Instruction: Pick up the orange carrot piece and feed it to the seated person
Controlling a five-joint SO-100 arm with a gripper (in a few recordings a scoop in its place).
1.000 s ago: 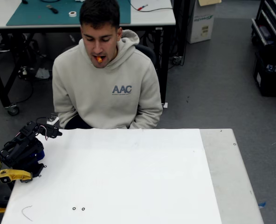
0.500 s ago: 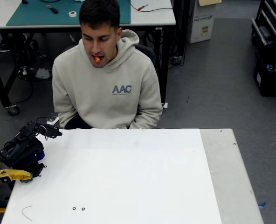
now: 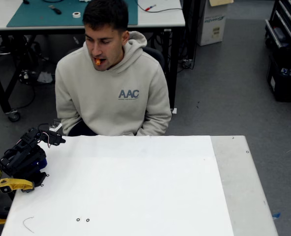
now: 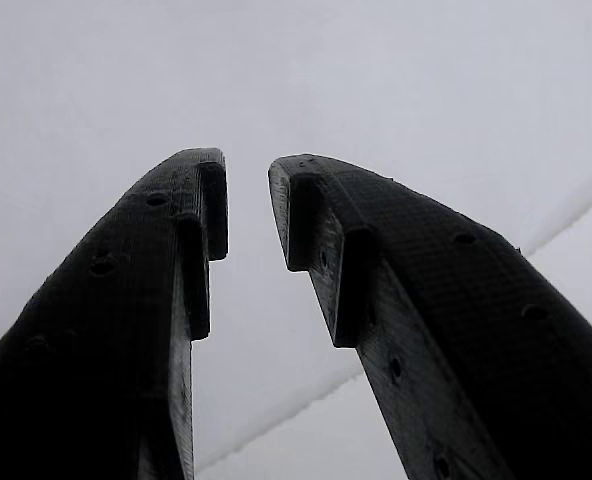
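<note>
Carrot piece (image 3: 97, 61) sat in the seated person's (image 3: 113, 93) mouth, so my tool (image 4: 248, 215) rested slightly parted and empty, low beside the desk (image 3: 135, 187), well clear of him.

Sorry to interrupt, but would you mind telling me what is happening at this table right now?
A feeding trial is at its end. The seated person behind the white table has the orange carrot piece in his open mouth. The robot arm is folded at the table's left edge in the fixed view; in the wrist view its gripper is empty, jaws slightly apart over the white surface.
</note>
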